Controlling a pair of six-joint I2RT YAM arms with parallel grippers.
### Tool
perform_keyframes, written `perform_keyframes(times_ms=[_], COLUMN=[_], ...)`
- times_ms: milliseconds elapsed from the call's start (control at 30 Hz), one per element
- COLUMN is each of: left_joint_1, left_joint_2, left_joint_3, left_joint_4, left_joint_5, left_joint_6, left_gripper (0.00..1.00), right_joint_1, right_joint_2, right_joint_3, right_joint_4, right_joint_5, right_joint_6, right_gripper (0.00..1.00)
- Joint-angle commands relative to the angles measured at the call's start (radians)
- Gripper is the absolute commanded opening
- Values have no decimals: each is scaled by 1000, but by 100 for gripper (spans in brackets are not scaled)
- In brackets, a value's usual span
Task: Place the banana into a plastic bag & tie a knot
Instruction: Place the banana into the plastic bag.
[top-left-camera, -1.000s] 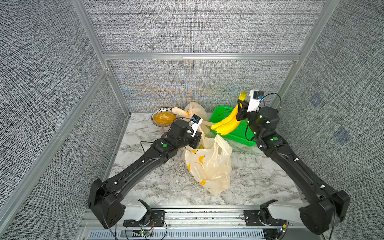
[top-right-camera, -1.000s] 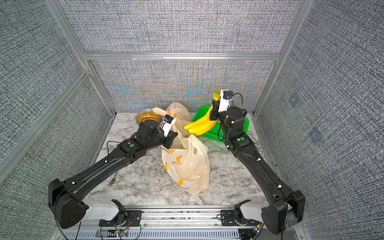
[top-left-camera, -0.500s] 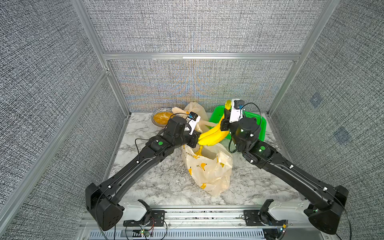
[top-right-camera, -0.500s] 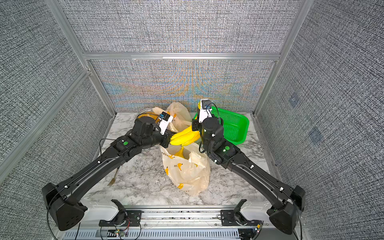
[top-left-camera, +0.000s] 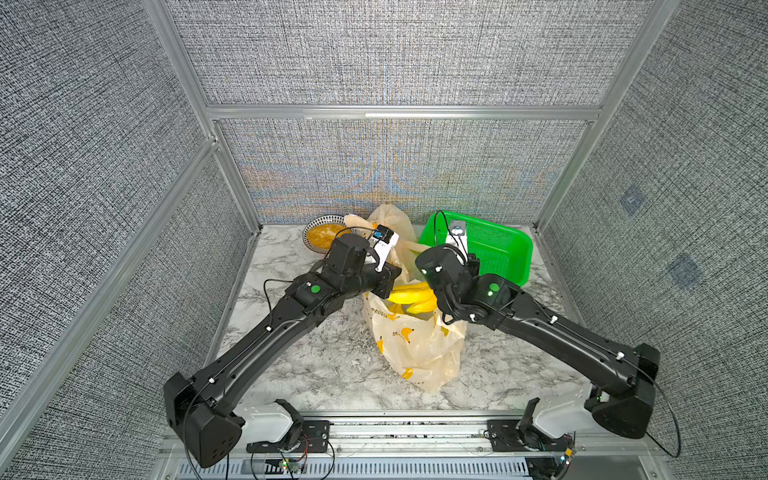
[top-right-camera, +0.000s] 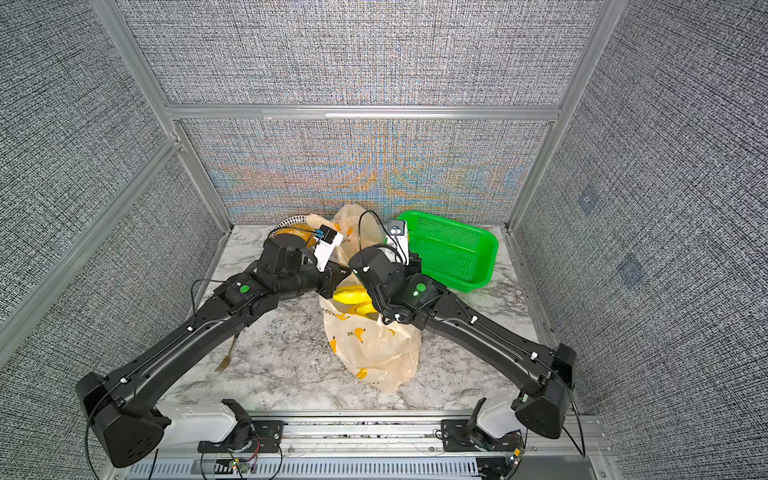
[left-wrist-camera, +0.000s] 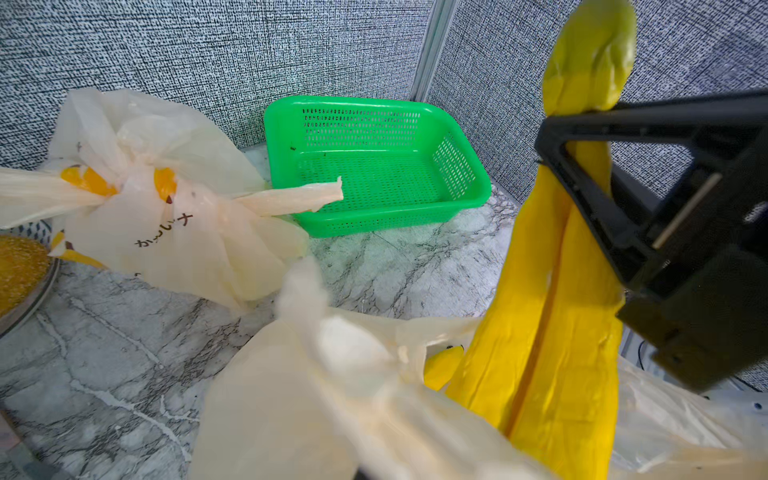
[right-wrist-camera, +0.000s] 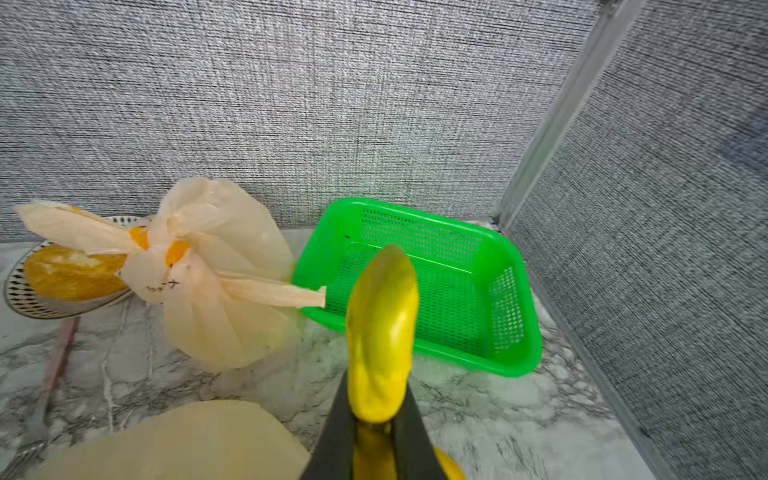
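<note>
One banana bunch (top-left-camera: 409, 294): at plastic bag (top-left-camera: 415, 349) mouth, table centre; long axis steep, tips down inside, green stem end up toward 3 o'clock.
Right gripper (right-wrist-camera: 376, 417): pinching bunch below stem.
Left gripper (top-left-camera: 384, 284): pressed together on bag rim, 9 o'clock side.

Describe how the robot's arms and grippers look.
Both the left arm and right arm are matte black with boxy links, a green dot near each wrist, white wrist cameras, black cables and white base housings. The right gripper is black too.

Green basket (top-left-camera: 490, 249), bowl (right-wrist-camera: 20, 297), fork (top-right-camera: 227, 356)
</note>
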Motion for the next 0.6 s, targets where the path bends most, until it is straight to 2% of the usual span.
perform_keyframes(times_ms=[0,233,400,567], left_joint_1=[1,3,4,4], left_joint_2=[-8,-20,-31,-51], left_joint_3=[-2,7,17,9], left_joint_4=[-2,4,2,6], left_joint_5=[19,37,58,64], left_joint_6=[0,-11,-26,-35], left_gripper=[0,0,0,0], right_joint_1=[2,17,62,90], right_joint_2=[-22,5,83,197], right_joint_3=[-4,-4,39,175], right_joint_4=[-77,-140,-190,-401], right_joint_5=[78,128,220,285], right_joint_6=[54,93,111,266], right_gripper=[0,0,0,0])
